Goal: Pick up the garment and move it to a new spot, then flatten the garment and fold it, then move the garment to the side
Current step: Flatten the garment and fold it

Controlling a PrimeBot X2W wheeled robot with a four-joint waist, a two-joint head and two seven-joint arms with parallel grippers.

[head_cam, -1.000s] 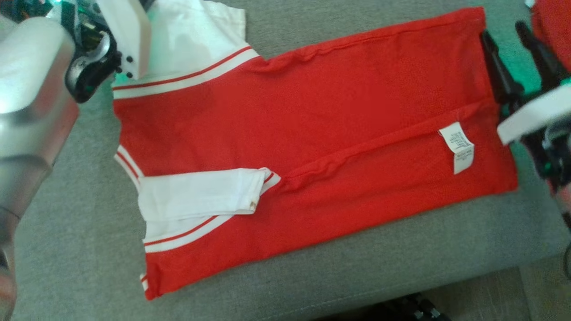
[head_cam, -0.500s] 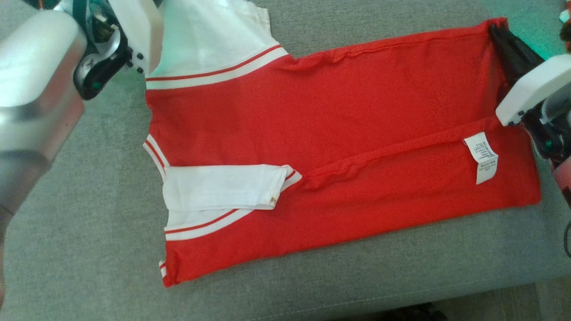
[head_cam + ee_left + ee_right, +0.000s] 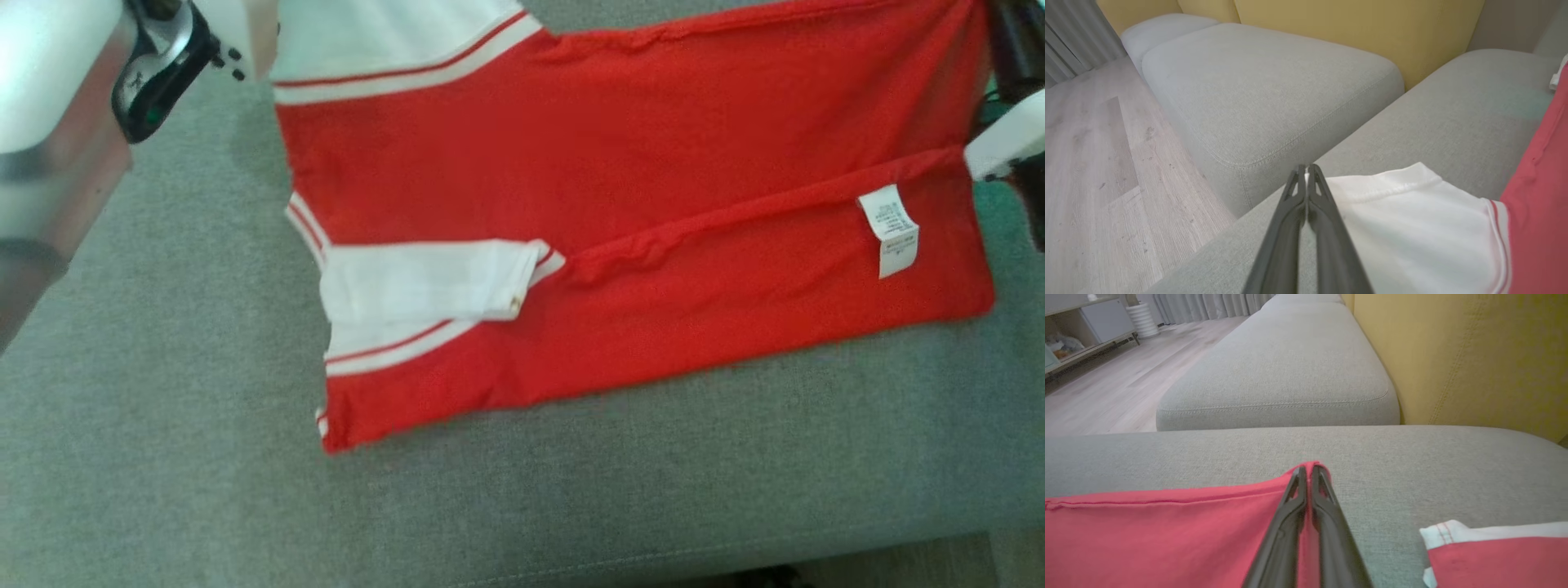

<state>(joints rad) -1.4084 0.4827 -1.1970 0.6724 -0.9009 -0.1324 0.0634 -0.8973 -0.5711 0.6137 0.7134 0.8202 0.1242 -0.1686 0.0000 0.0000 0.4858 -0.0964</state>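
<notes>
A red garment (image 3: pixel 620 163) with white sleeves lies spread on the grey sofa cushion (image 3: pixel 571 506), its care label (image 3: pixel 890 229) facing up. One white sleeve (image 3: pixel 424 282) is folded across the body. In the left wrist view my left gripper (image 3: pixel 1306 171) is shut on the edge of the other white sleeve (image 3: pixel 1412 220) at the garment's far left. My right gripper (image 3: pixel 1308 471) is shut on the red hem corner (image 3: pixel 1208 531) at the far right, and its dark fingers (image 3: pixel 1008 37) show at the head view's top right edge.
A second red and white garment (image 3: pixel 1494 555) lies on the cushion just right of my right gripper. Yellow back cushions (image 3: pixel 1474 355) rise behind the seat. Another grey seat cushion (image 3: pixel 1265 85) and wooden floor (image 3: pixel 1094 163) lie beyond the left end.
The right gripper's fingers, apart at the hem a second ago, have shut on it. The head camera has shifted, so the garment sits higher in the picture. The left gripper keeps its hold.
</notes>
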